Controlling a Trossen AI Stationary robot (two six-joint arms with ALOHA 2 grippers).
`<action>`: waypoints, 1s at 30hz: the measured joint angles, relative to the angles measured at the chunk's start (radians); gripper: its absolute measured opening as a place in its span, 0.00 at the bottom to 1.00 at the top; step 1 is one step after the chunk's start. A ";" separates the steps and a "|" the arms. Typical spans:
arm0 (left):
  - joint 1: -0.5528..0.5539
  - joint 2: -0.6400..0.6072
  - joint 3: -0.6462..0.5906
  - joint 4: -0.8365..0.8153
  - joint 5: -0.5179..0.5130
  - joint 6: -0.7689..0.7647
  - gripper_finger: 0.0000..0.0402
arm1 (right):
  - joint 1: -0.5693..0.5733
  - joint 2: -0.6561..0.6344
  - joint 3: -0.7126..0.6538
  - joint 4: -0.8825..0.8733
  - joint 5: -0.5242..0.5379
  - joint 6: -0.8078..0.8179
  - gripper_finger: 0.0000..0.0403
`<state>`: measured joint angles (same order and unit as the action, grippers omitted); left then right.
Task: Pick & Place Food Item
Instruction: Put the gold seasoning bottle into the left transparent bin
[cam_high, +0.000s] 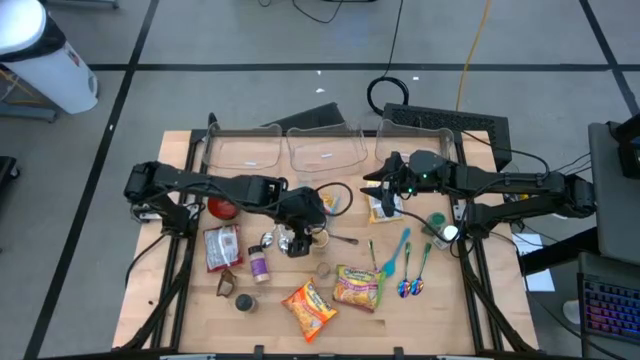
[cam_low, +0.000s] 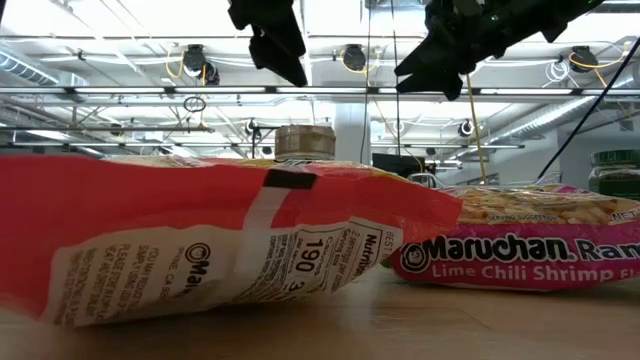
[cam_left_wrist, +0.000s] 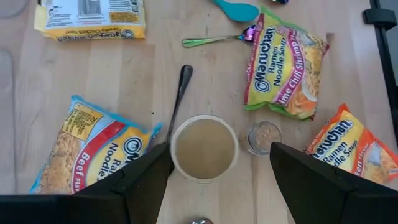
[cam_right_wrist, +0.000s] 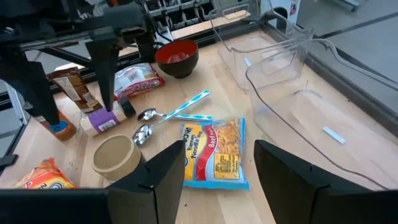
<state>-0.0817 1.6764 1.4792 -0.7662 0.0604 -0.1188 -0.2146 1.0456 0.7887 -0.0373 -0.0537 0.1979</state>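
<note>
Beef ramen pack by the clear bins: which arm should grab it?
Right, probably. The right gripper hovers open, pointing toward the beef ramen pack, which shows between its fingers, with the clear bins beside it. The left gripper is open over the paper cup, also close to that pack.

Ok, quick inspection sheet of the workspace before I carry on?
Surface: wooden table, crowded.
Job's things: beef ramen pack beside left gripper; lime chili shrimp pack; orange ramen pack; clear bins at far edge.
Clutter: paper cup, red bowl, spoons, spice jar.
Grippers: left gripper open above the cup; right gripper open, holding nothing.
Cables: yellow and black cables on floor.
Surroundings: keyboard at right.
</note>
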 joint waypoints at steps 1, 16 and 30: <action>0.005 0.000 0.000 0.001 0.000 0.000 0.70 | 0.000 0.000 0.000 0.001 0.000 -0.003 0.46; 0.023 0.000 0.000 0.030 0.011 -0.021 0.52 | 0.000 0.000 0.000 0.001 0.004 -0.034 0.45; 0.045 0.000 0.000 0.092 0.098 0.002 0.09 | 0.000 0.000 0.000 0.002 0.005 -0.034 0.45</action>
<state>-0.0370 1.6764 1.4792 -0.6746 0.1588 -0.1173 -0.2146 1.0454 0.7889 -0.0357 -0.0489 0.1635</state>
